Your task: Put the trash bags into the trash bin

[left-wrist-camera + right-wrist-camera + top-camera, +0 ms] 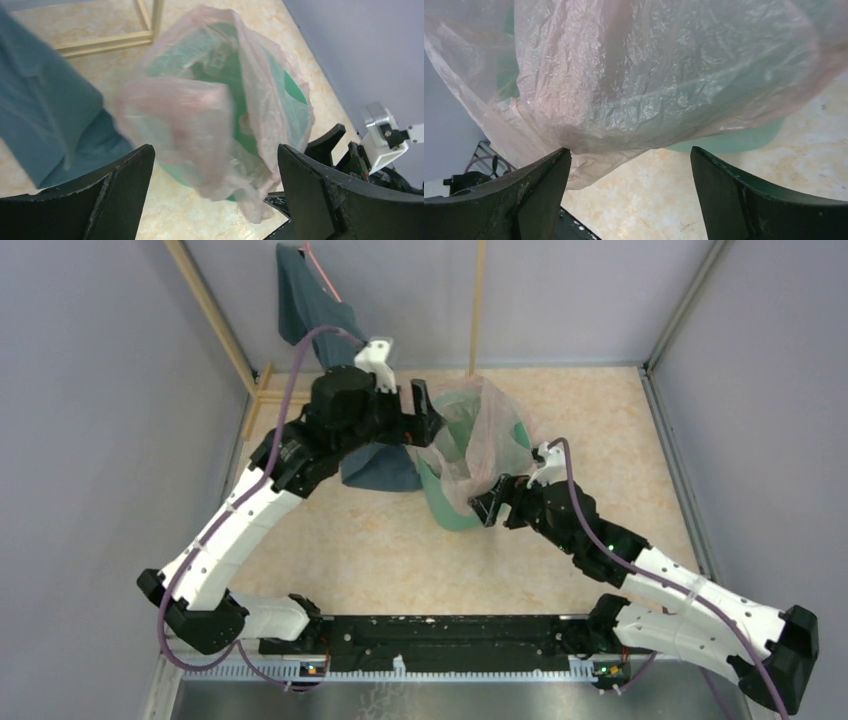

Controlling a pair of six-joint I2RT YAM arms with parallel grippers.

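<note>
The mint-green trash bin (pixel 452 508) stands mid-floor. A pale pink translucent trash bag (pixel 487 418) is draped over its rim and mouth, loose and wrinkled, part hanging down the near side. My left gripper (pixel 424 418) is open at the bin's left rim; in its wrist view the bag (pixel 200 115) hangs blurred between and beyond the fingers, over the bin (pixel 296 93). My right gripper (pixel 488 504) is open at the bin's near right side, just below the bag (pixel 649 75), with the bin's wall (pixel 734 141) behind. Neither gripper holds anything.
A dark teal cloth garment (pixel 318 306) hangs from the back left and pools on the floor (pixel 382 470) beside the bin; it also shows in the left wrist view (pixel 45 100). A wooden frame (pixel 262 390) stands at the back left. Grey walls enclose the floor.
</note>
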